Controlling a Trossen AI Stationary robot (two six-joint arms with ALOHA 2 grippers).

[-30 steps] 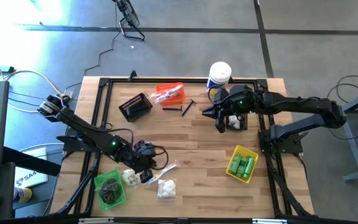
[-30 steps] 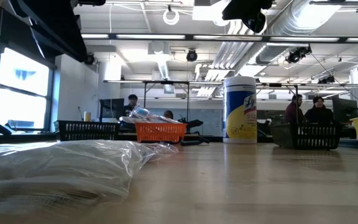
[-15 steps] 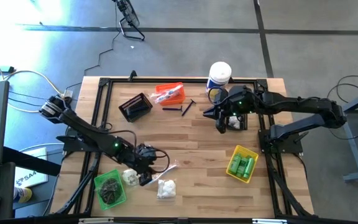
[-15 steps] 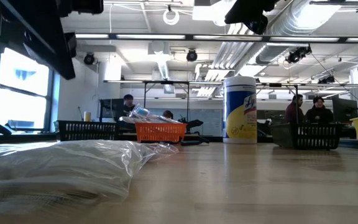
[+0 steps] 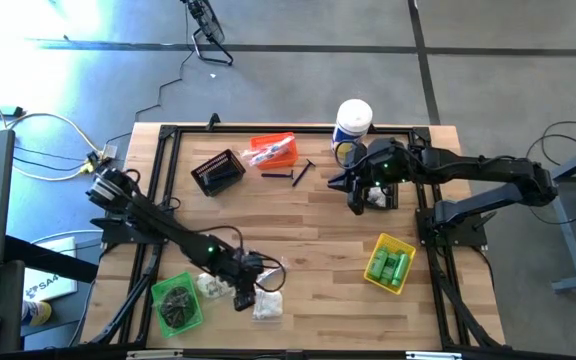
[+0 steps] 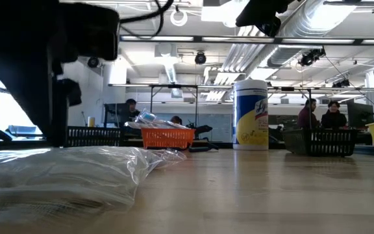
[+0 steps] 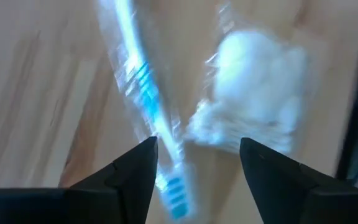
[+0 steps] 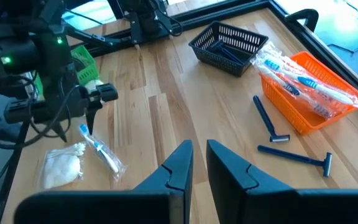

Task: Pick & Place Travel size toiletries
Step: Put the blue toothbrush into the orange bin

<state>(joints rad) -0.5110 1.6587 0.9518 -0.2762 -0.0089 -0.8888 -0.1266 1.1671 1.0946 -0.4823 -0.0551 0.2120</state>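
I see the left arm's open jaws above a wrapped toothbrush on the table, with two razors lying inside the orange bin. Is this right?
Not quite. The two razors lie on the table beside the orange bin, which holds wrapped toothbrushes; the right wrist view shows it. The rest holds: the left gripper, jaws open, is above the wrapped toothbrush.

- Clear-wrapped toothbrush [image 8: 100, 151], blue, flat on the worktop just beside a bag of white puffs [image 8: 59, 168].
- Two razors [image 8: 294, 156] loose near wrapped toothbrushes [image 8: 303, 84] piled in a bin.
- Green bottles [image 5: 389, 266] lying binned.
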